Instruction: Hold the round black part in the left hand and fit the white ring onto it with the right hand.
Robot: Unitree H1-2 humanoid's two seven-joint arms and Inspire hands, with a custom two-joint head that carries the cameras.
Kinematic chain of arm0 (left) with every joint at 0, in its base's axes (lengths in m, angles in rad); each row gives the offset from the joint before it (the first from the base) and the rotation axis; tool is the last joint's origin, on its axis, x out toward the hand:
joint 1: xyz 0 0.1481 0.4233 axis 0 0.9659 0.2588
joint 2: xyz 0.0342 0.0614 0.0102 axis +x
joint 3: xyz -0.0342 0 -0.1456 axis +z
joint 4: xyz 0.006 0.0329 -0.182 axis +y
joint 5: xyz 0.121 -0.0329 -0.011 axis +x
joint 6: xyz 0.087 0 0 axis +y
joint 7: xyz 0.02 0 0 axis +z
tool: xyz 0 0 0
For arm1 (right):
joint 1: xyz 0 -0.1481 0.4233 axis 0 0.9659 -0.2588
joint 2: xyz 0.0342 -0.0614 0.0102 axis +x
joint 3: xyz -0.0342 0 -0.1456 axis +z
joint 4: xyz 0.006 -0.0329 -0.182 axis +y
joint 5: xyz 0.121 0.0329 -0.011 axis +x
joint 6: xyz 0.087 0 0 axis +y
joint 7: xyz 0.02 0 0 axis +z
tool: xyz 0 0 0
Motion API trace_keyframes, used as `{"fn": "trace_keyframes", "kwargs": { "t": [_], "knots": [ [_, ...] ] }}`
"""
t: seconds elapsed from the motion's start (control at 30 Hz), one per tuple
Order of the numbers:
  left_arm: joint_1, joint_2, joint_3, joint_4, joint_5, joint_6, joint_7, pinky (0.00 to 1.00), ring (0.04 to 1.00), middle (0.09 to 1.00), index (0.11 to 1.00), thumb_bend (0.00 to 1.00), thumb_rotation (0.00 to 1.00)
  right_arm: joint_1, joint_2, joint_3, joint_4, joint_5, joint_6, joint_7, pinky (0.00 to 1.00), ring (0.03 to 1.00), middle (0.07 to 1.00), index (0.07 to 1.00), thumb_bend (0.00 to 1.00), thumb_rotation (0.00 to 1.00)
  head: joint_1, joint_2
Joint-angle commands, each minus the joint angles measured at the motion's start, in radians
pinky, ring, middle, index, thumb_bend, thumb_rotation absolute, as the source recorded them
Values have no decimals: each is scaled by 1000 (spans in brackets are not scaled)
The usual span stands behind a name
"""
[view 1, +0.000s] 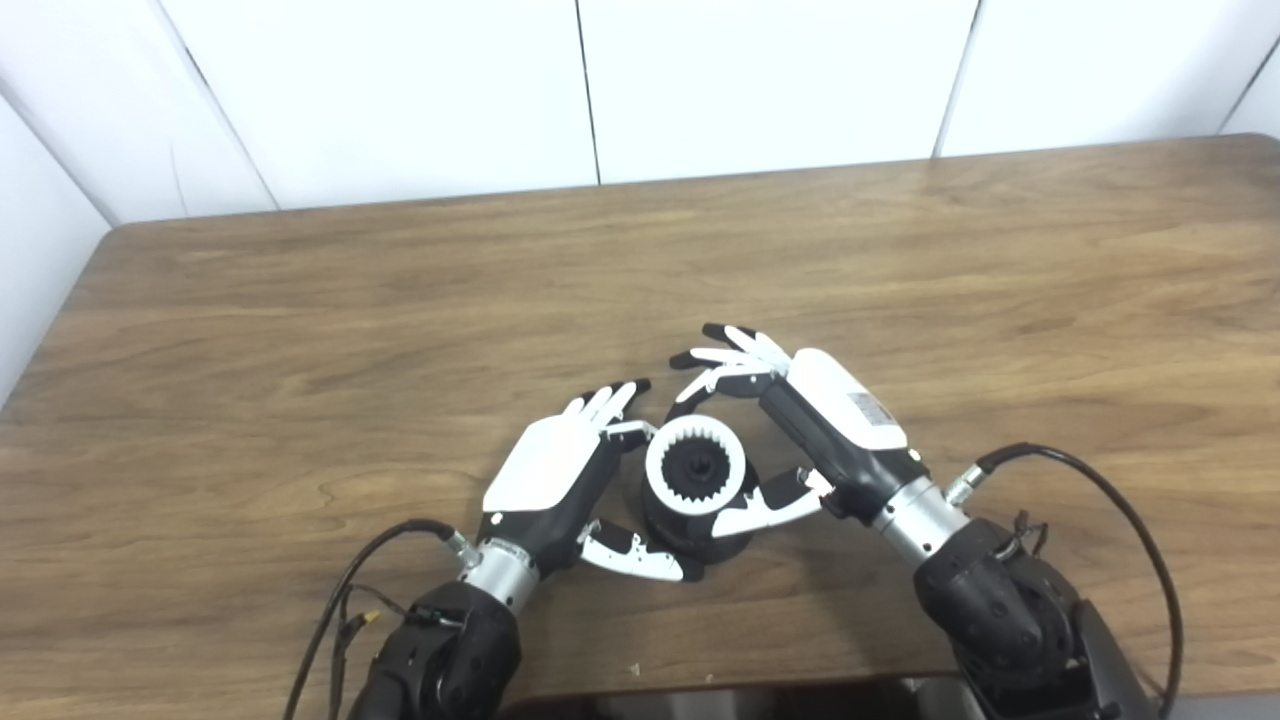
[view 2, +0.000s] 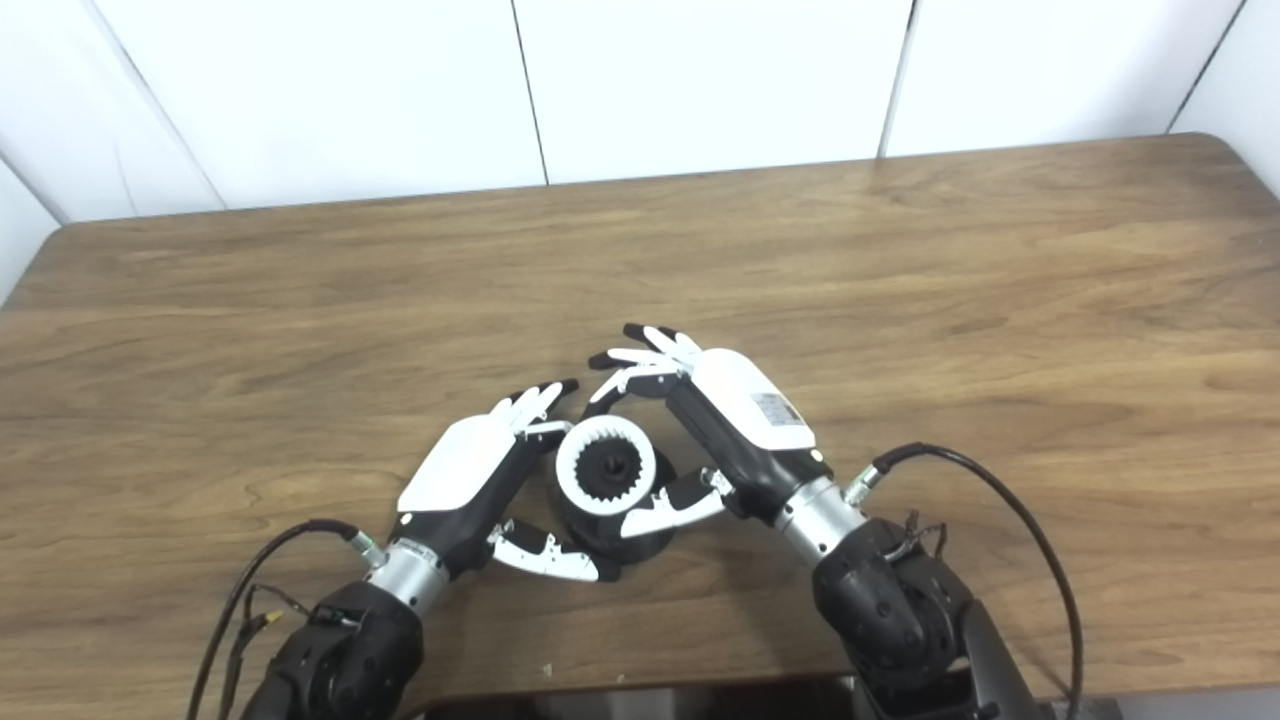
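Observation:
The round black part [view 1: 700, 540] stands on the table near the front edge, with the white toothed ring [view 1: 695, 466] sitting on top of it. My left hand [view 1: 555, 480] wraps the part from the left, one finger bent against its upper side and the thumb against its base at the front. My right hand [view 1: 815, 420] reaches in from the right. One of its fingers curls onto the ring's far edge and its thumb presses the near right side, while the other fingers fan out above. In the right eye view the ring [view 2: 606, 465] shows the same way.
The wooden table [view 1: 400, 300] runs wide to the back and to both sides, ending at a white panelled wall. Black cables loop from both wrists over the table's front part, one cable [view 1: 1120, 500] arching at the right.

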Motion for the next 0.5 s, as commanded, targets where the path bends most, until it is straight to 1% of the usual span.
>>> {"fn": "trace_keyframes", "kwargs": {
  "t": [0.0, 0.17, 0.33, 0.47],
  "knots": [
    [-23, 3, 1, -32, 0, -6, 11, 1000, 1000, 1000, 641, 1000, 389, -33, 4, -12, -20, 6, -16, -12, 1000, 967, 845, 481, 520, 145, -2, 2],
    [-24, 7, 2, -36, 2, -3, 5, 1000, 1000, 1000, 645, 1000, 394, -22, -2, -17, -33, 7, -5, -2, 1000, 961, 841, 481, 521, 144, -8, 5],
    [-27, 13, 2, -38, 4, -4, 1, 1000, 1000, 1000, 646, 1000, 406, -8, -9, -25, -23, 13, -26, -11, 1000, 960, 839, 481, 521, 144, -10, 8],
    [-31, 14, 2, -38, 9, -4, 0, 1000, 1000, 1000, 646, 1000, 415, -1, -12, -29, -18, 14, -30, -11, 1000, 961, 841, 482, 521, 144, -7, 8]
  ]
}}
